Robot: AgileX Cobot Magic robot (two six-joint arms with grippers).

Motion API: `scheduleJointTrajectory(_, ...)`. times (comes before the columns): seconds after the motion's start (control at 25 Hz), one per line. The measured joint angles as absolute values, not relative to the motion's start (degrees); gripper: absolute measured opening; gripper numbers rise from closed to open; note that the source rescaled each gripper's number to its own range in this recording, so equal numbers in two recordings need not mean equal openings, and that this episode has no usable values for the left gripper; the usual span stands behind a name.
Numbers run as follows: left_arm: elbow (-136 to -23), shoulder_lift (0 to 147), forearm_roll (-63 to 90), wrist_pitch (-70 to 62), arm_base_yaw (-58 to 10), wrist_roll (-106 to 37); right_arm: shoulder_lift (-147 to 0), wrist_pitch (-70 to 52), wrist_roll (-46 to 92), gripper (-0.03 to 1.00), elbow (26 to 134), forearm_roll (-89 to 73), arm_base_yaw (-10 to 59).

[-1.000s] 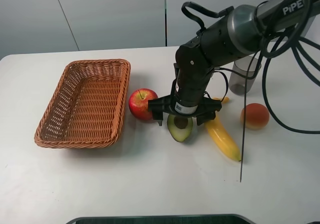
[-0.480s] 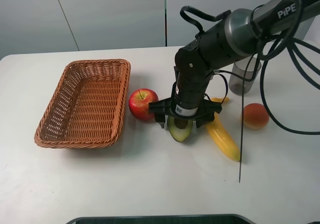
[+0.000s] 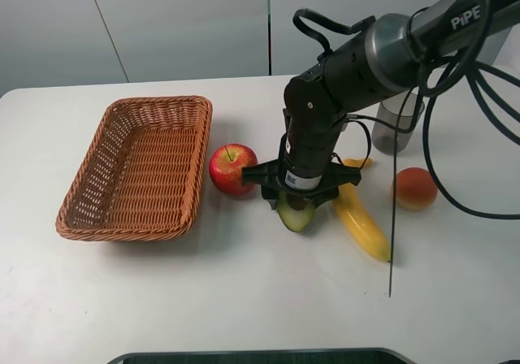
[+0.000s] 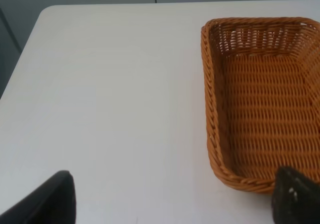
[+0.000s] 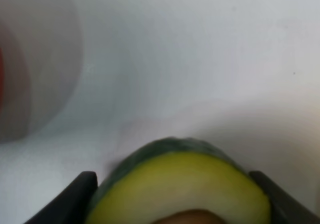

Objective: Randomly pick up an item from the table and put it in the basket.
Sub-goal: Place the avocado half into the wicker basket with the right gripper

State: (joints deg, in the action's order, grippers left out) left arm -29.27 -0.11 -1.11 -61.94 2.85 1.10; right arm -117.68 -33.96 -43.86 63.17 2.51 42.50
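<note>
While I monitor remotely, the right gripper (image 3: 297,199) stands vertical over the avocado half (image 3: 296,217), narrowed onto it. The wrist view confirms both fingers (image 5: 82,196) are touching its dark rim, cut face twd. camera. The avocado looks to be resting on the table (image 3: 244,299), though I cannot tell for certain. It is outside the basket (image 3: 134,169), off the right long side in the ext. view. The red apple (image 3: 230,169) lies between basket and avocado, near the rim and not touching. The banana (image 3: 361,222) lies farther from the basket, just beyond the avocado. The left gripper (image 4: 172,204) is spread wide, holding nothing, by the basket's corner.
</note>
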Motion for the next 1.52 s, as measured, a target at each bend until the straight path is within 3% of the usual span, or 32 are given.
scheduleJointTrajectory(0.84, -29.27, -0.11, -1.11, -61.94, 2.85, 1.10, -113.67, -38.01, -40.40, 0.01, 65.48, 3.95, 42.50)
scheduleJointTrajectory(1.16, -29.27, -0.11, -1.11, -61.94, 2.85, 1.31, -107.81, -47.77, -37.05, 0.01, 72.93, 5.24, 43.18)
scheduleJointTrajectory(1.52, -29.27, -0.11, -1.11, -61.94, 2.85, 1.31, -111.12, -53.62, -35.87, 0.01, 88.77, 5.24, 50.10)
